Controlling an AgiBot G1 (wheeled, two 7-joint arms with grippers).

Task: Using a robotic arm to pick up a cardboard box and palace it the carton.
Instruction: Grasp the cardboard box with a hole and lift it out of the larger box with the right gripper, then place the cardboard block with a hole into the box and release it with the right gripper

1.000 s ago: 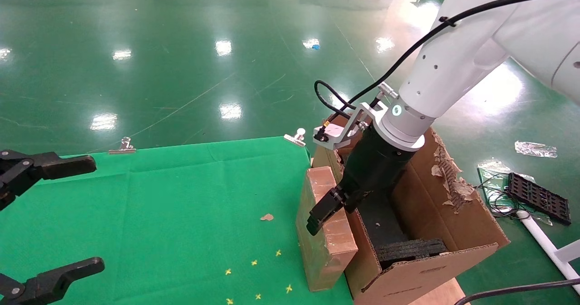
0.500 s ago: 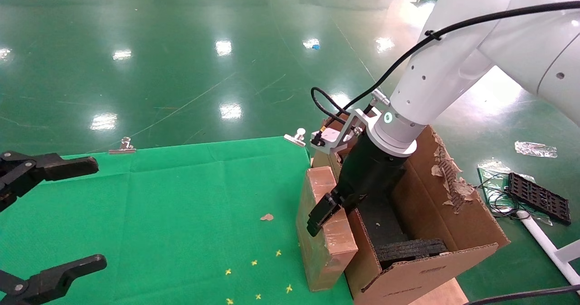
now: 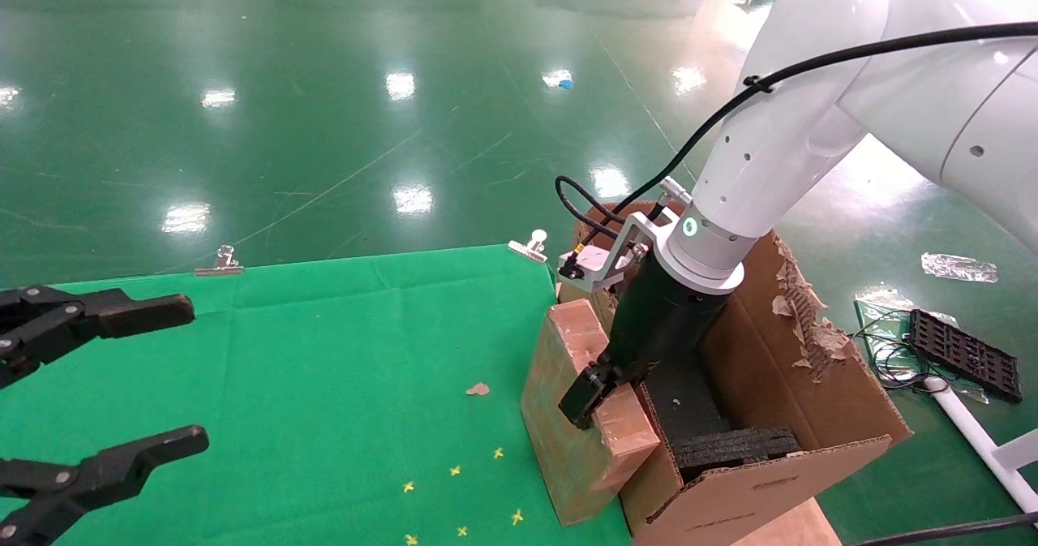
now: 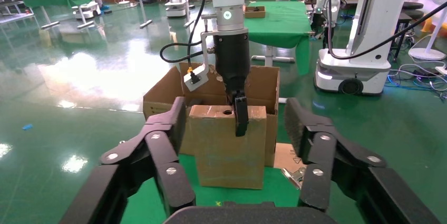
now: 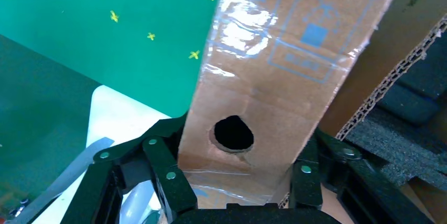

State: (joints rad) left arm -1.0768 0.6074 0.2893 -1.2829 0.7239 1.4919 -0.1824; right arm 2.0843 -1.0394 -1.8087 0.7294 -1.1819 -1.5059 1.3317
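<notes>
The slim brown cardboard box (image 3: 559, 432) stands tilted on the green table's right edge, leaning against the carton (image 3: 819, 384). My right gripper (image 3: 604, 404), on the white robotic arm (image 3: 770, 156), is shut on the box's upper end; one finger lies on its table side, the other is hidden on the carton side. In the right wrist view the box (image 5: 274, 66) fills the jaws, its round hole (image 5: 233, 133) facing the camera. The carton holds black foam pads (image 3: 730, 444). My left gripper (image 3: 190, 376) hovers open over the table's left side, holding nothing.
Two metal clips (image 3: 217, 266) (image 3: 531, 244) hold the green cloth (image 3: 324, 367) at the far edge. A cardboard scrap (image 3: 478, 389) and yellow cross marks (image 3: 454, 470) lie on the cloth. On the floor to the right sit a black tray (image 3: 965, 355) and a white pipe (image 3: 973, 432).
The box has shifted a little as the right gripper closed on it. The left gripper has drifted a little toward the table's middle.
</notes>
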